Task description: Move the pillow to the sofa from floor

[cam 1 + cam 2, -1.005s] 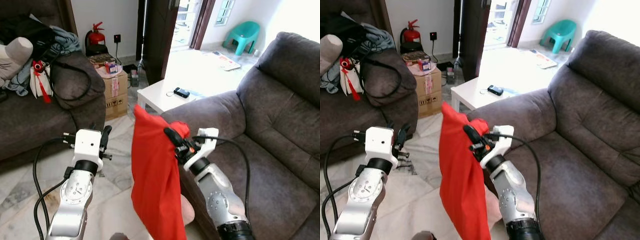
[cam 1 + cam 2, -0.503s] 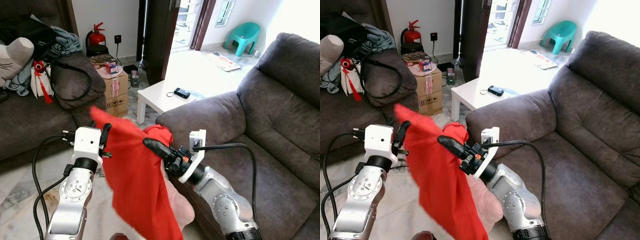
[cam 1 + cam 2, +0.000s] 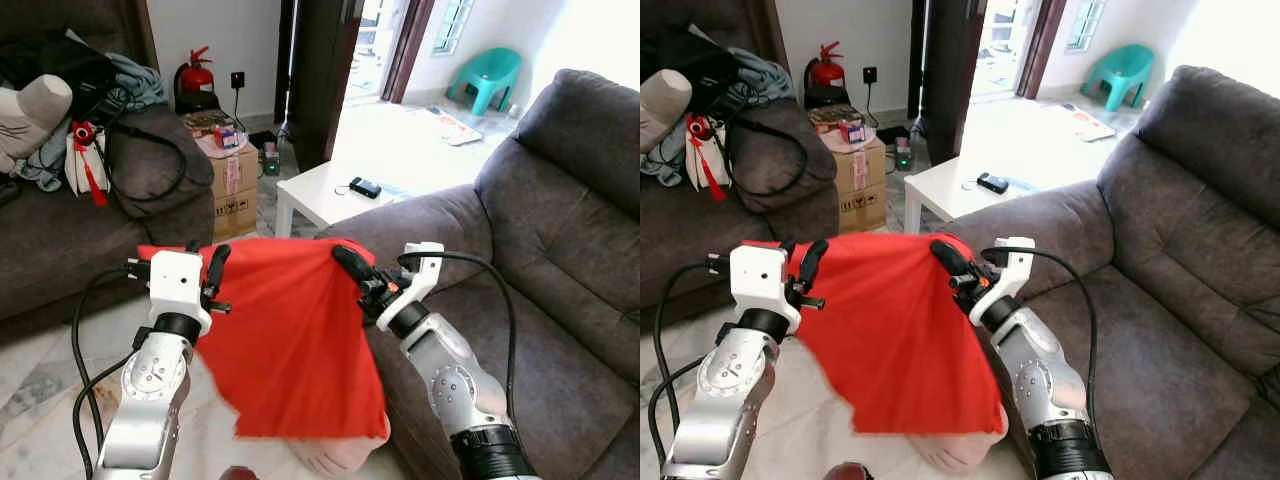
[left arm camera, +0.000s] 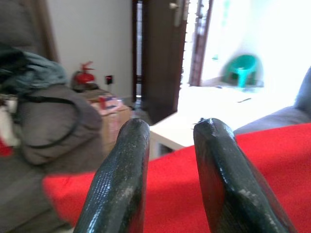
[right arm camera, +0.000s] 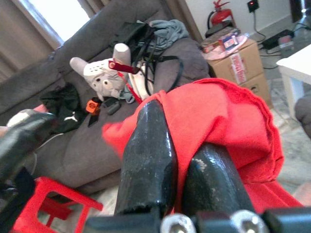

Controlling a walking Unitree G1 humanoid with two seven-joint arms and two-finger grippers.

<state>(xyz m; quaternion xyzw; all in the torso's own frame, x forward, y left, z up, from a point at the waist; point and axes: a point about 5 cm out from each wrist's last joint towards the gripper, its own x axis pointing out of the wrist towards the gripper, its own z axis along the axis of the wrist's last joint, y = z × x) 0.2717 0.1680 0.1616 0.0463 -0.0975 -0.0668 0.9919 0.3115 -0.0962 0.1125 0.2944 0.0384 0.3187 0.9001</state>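
Note:
The pillow point(image 3: 290, 340) is a limp red fabric piece, held up in the air and spread wide in front of me. My right gripper point(image 3: 350, 268) is shut on its upper right corner, beside the arm of the grey sofa point(image 3: 560, 300). The right wrist view shows red fabric point(image 5: 228, 111) pinched between the two black fingers. My left gripper point(image 3: 212, 270) stands open at the pillow's upper left edge. Its fingers point(image 4: 121, 184) have a gap between them with red cloth behind. A pale pink lump point(image 3: 340, 455) pokes out under the pillow's lower edge.
A white low table point(image 3: 330, 190) with a dark phone point(image 3: 363, 186) stands ahead. A cardboard box point(image 3: 230, 175) and a fire extinguisher point(image 3: 195, 75) stand to the left of it. A second sofa point(image 3: 60, 230) at the left holds bags and clothes. A teal chair point(image 3: 488, 75) stands far back.
The pillow hung narrow from the right gripper, then swung left and now spreads flat across to the left gripper. The right gripper dipped left and came back up.

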